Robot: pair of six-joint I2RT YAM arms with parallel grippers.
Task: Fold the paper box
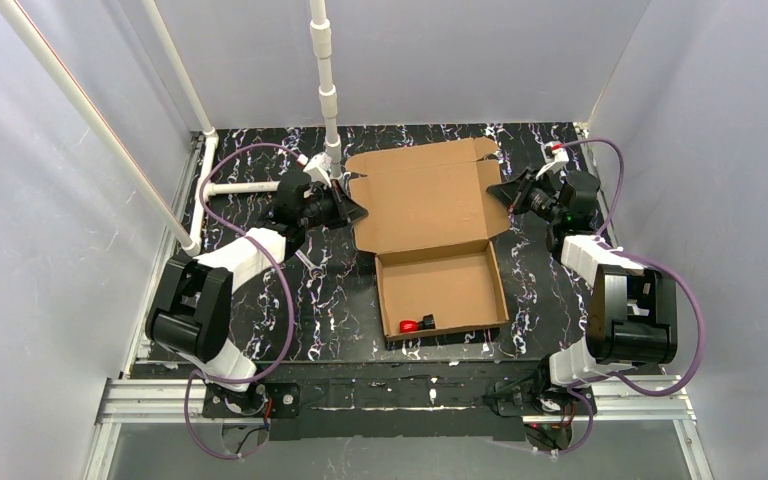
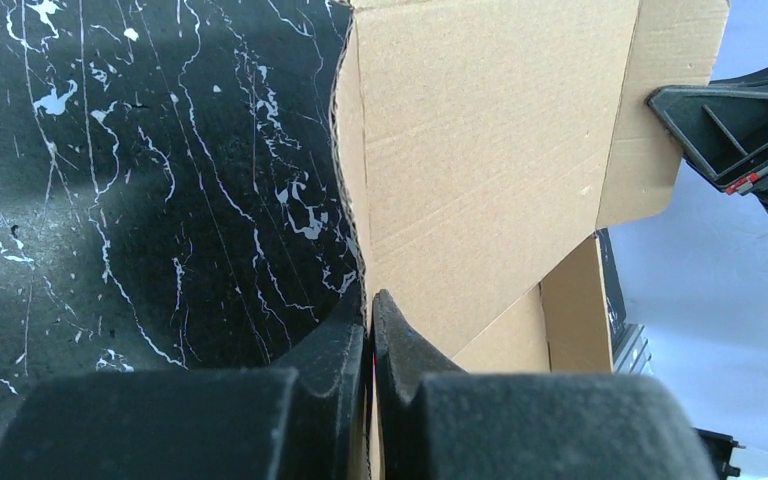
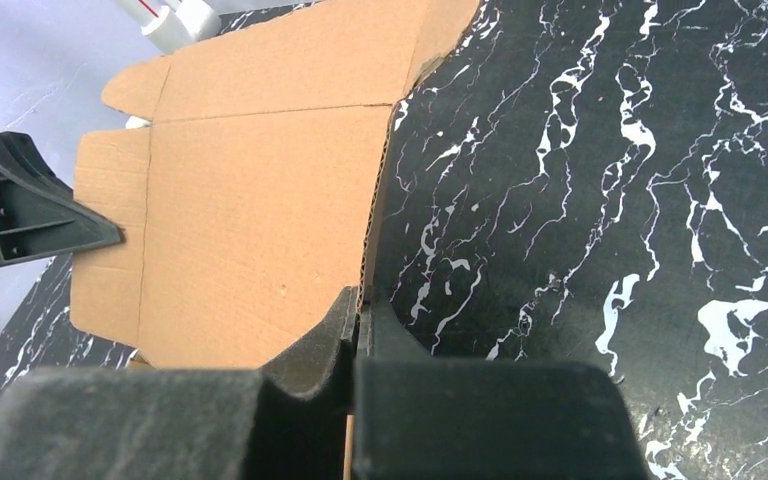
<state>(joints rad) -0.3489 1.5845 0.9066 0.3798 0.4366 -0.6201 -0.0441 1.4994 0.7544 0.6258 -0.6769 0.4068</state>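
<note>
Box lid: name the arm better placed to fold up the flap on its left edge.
Left. The left gripper is shut on that edge of the box lid, while the right gripper is clamped on the opposite edge, across the whole lid.

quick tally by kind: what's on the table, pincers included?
Paper box: 1 (brown cardboard, lid open)
Small red object in the box's tray: 1
Pincers: 2 (left pincer, right pincer, each shut on a side edge of the lid)
Wrench: 1
Total: 5
</note>
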